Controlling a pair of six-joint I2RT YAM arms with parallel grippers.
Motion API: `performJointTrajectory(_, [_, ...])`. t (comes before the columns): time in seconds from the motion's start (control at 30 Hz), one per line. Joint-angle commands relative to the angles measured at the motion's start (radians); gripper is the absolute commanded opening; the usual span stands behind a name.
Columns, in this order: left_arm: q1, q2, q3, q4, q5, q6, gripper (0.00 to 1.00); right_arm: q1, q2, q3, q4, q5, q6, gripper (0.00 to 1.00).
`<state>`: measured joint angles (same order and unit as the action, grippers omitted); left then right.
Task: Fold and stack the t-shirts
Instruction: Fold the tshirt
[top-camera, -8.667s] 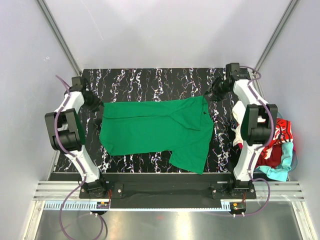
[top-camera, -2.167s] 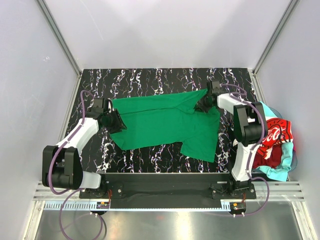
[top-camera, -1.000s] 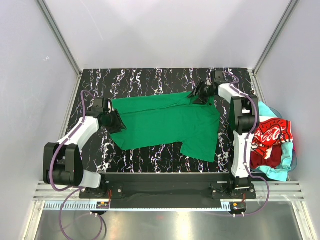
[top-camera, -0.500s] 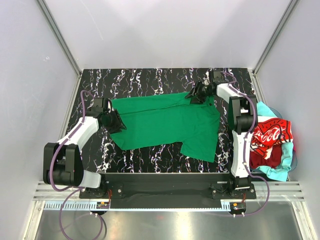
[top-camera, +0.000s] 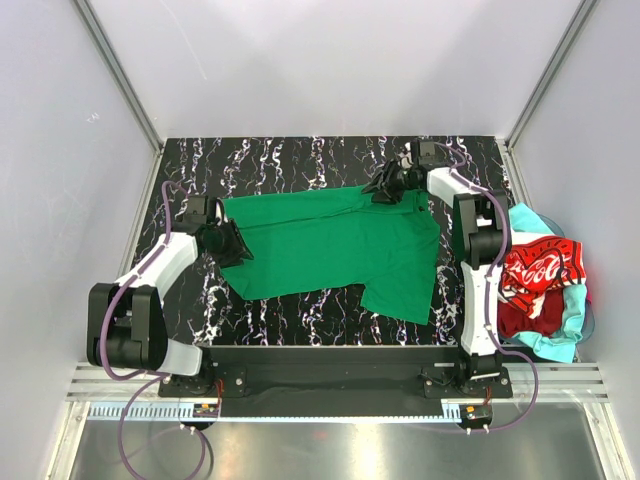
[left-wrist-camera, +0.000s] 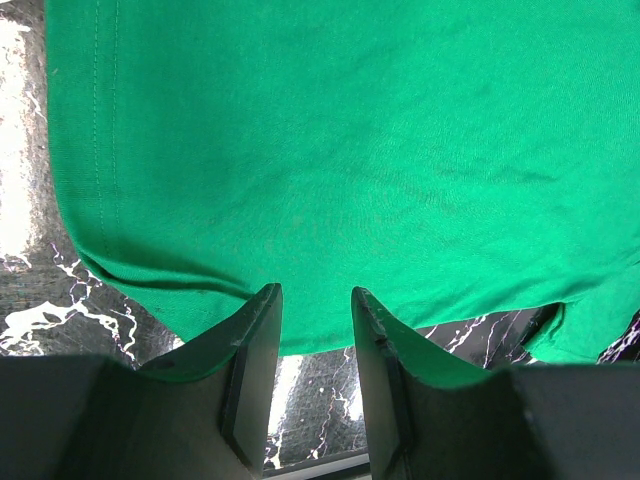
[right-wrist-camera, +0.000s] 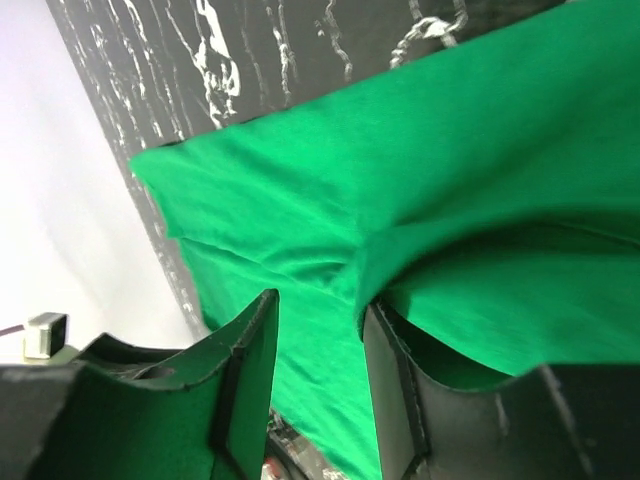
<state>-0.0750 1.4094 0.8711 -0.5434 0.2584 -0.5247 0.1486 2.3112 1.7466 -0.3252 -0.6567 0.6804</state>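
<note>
The green t-shirt (top-camera: 330, 240) lies spread out on the black marbled table (top-camera: 300, 160), with a sleeve flap hanging toward the near right. My left gripper (top-camera: 228, 243) sits low at the shirt's left edge. In the left wrist view (left-wrist-camera: 316, 290) its jaws stand a little apart, with the shirt's hem (left-wrist-camera: 350, 150) and bare table showing between them. My right gripper (top-camera: 385, 185) is at the shirt's far right edge. In the right wrist view (right-wrist-camera: 320, 300) its jaws stand apart, and a raised fold of green cloth (right-wrist-camera: 450, 180) rests against the right finger.
A heap of shirts lies off the table's right edge: the red Coca-Cola one (top-camera: 540, 275) on top and the turquoise one (top-camera: 560, 335) beneath. I cannot make out a white one. Grey walls enclose the table on three sides.
My right gripper has moved left along the shirt's far edge, and the cloth there has bunched slightly. The left arm and the rest of the shirt have not moved over the last two seconds.
</note>
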Motion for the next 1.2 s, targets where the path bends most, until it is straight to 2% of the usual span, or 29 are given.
performJointTrajectory(0.0, [0.007, 0.003, 0.042, 0.026, 0.025, -0.003, 0.39, 0.035, 0.052, 0.107, 0.032, -0.035, 0.067, 0.47])
performJointTrajectory(0.1, [0.007, 0.008, 0.051, 0.022, 0.030, -0.004, 0.39, 0.060, 0.112, 0.250, -0.035, -0.043, 0.073, 0.50])
performJointTrajectory(0.2, [0.007, 0.010, 0.049, 0.026, 0.031, -0.006, 0.39, 0.065, 0.126, 0.324, -0.081, -0.069, 0.094, 0.53])
performJointTrajectory(0.3, [0.007, 0.013, 0.036, 0.037, 0.036, -0.014, 0.39, 0.060, 0.097, 0.334, -0.114, -0.077, 0.067, 0.58])
performJointTrajectory(0.53, [0.007, 0.020, 0.031, 0.054, 0.048, -0.026, 0.39, 0.036, 0.077, 0.367, -0.224, -0.027, -0.047, 0.62])
performJointTrajectory(0.67, [0.007, 0.023, 0.026, 0.060, 0.053, -0.026, 0.40, 0.037, 0.088, 0.363, -0.212, -0.084, -0.042, 0.65])
performJointTrajectory(0.8, [0.006, 0.020, 0.025, 0.063, 0.065, -0.023, 0.40, 0.040, 0.137, 0.448, -0.253, -0.112, -0.064, 0.69])
performJointTrajectory(0.83, [0.004, 0.019, 0.023, 0.068, 0.067, -0.017, 0.41, 0.042, 0.142, 0.458, -0.238, -0.136, -0.052, 0.69])
performJointTrajectory(0.87, [0.003, 0.008, 0.022, 0.074, 0.068, -0.012, 0.41, 0.042, 0.143, 0.455, -0.154, -0.203, -0.024, 0.69])
performJointTrajectory(0.93, [0.001, 0.003, 0.022, 0.080, 0.068, -0.008, 0.42, 0.042, 0.120, 0.369, 0.031, -0.279, 0.156, 0.69])
performJointTrajectory(0.97, [0.000, 0.002, 0.023, 0.086, 0.077, -0.008, 0.43, 0.040, 0.110, 0.279, 0.307, -0.346, 0.257, 0.69])
performJointTrajectory(1.0, [-0.002, 0.002, 0.025, 0.091, 0.084, -0.008, 0.44, 0.045, 0.108, 0.245, 0.445, -0.359, 0.457, 0.69])
performJointTrajectory(1.03, [-0.002, 0.005, 0.025, 0.106, 0.091, -0.009, 0.44, 0.051, 0.114, 0.232, 0.534, -0.360, 0.523, 0.69])
performJointTrajectory(1.1, [-0.006, 0.020, 0.032, 0.117, 0.120, -0.012, 0.46, 0.058, 0.154, 0.284, 0.558, -0.365, 0.567, 0.69])
performJointTrajectory(1.17, [-0.014, 0.034, 0.042, 0.125, 0.151, -0.012, 0.49, 0.059, 0.154, 0.323, 0.465, -0.350, 0.492, 0.70])
